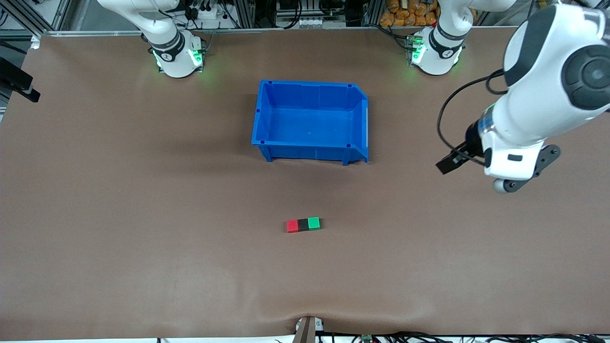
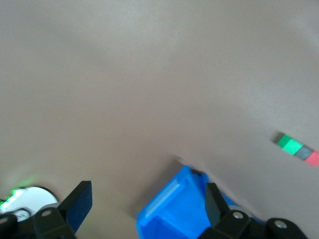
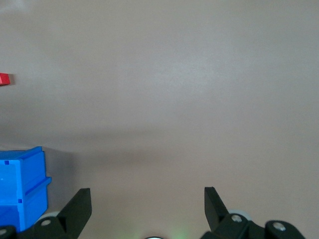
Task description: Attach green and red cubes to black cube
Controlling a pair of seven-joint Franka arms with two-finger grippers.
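On the counter (image 1: 119, 214), the red cube (image 1: 292, 226), black cube (image 1: 303, 224) and green cube (image 1: 313, 223) sit joined in 1 row, at 6 o'clock from the blue bin (image 1: 312, 121). The left gripper (image 2: 144, 209) hangs empty over the counter's left-arm end, fingers (image 2: 79, 203) spread wide. The right gripper (image 3: 147, 206) waits, empty, fingers (image 3: 79, 206) wide apart.

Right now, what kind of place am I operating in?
Most likely a robotics lab bench: two arm bases bolted along one edge of a brown-covered table, aluminium framing and cables past that edge, and only test props out: a blue bin and a joined row of red, black and green cubes.
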